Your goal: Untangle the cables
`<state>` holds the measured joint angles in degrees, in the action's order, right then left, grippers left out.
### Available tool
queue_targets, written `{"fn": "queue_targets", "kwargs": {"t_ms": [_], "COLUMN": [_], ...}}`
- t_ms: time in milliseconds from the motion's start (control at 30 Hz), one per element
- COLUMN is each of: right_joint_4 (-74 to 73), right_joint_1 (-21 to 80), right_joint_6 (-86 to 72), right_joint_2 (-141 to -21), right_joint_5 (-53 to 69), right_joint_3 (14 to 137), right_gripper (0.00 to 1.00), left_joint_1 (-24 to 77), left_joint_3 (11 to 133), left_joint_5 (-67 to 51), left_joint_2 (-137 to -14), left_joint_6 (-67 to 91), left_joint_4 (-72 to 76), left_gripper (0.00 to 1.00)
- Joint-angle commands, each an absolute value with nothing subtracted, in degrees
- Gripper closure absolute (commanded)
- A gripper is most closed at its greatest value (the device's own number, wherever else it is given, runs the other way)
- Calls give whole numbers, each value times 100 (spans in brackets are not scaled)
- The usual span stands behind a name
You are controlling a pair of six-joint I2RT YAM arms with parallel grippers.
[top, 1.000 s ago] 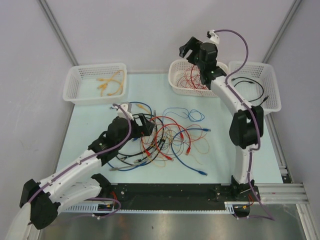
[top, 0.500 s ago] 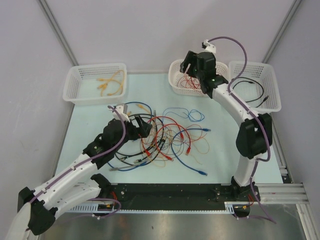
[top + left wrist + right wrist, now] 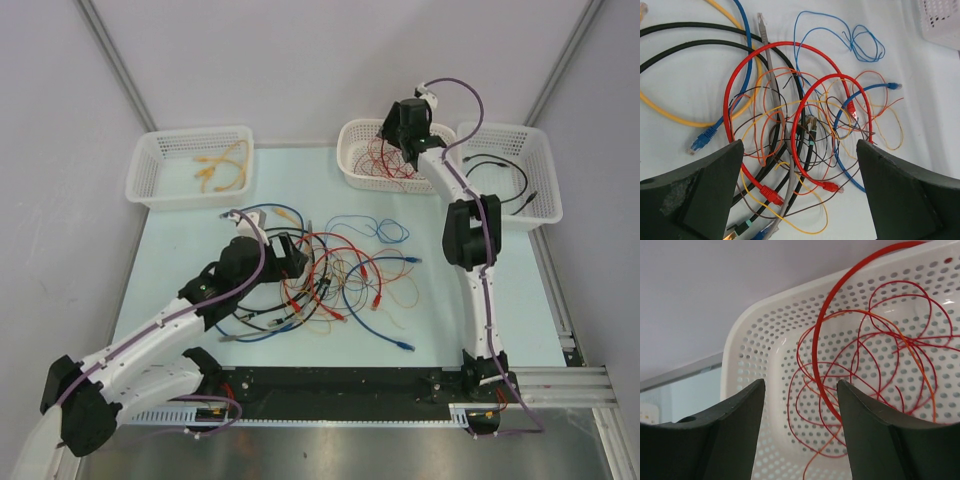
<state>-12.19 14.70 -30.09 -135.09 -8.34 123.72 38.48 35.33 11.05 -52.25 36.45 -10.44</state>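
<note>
The left arm (image 3: 150,335) stretches low from its base at the near left corner, diagonally across the table (image 3: 180,235), and sets the left gripper (image 3: 287,255) at the left edge of the tangled cables (image 3: 335,280) in the middle. The right arm (image 3: 470,230) stands tall, folds at the elbow and reaches back to hold the right gripper (image 3: 398,125) over the middle basket (image 3: 346,152). The overhead view cannot settle either jaw opening; the wrist views can. The left gripper's fingers (image 3: 715,180) are spread wide with nothing between them, only red, black, yellow and blue loops on the table below. The right gripper's fingers (image 3: 740,415) are also apart and empty, above the red wires (image 3: 813,352) coiled in that basket.
</note>
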Motion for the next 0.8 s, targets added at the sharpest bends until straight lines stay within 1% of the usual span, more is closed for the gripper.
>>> {"fn": "queue_targets", "kwargs": {"t_ms": [0,133,333,767], "right_joint_4": [-1177,-1108,-598,-694], "right_joint_1": [1556,1512,1494,1529], "right_joint_6": [-3226,-3278,-3471,-3384], "right_joint_2": [-14131,-14396,-14510,-15082], "right_joint_5": [-773,-756,-835,-1002], "right_joint_3": [13472,13641,13228,13658], "right_gripper": [36,35,34,36], "left_joint_1": [3806,3814,3814,3814], "left_joint_3": [3647,3612,3533,3463], "left_joint_5": [941,809,756,677], "left_joint_2": [-5405,-5669,-5897,-6170], "left_joint_6": [3551,3621,3630,3647], "left_joint_4": [-765,-642,-492,-325], "left_gripper": [0,1,1,1]}}
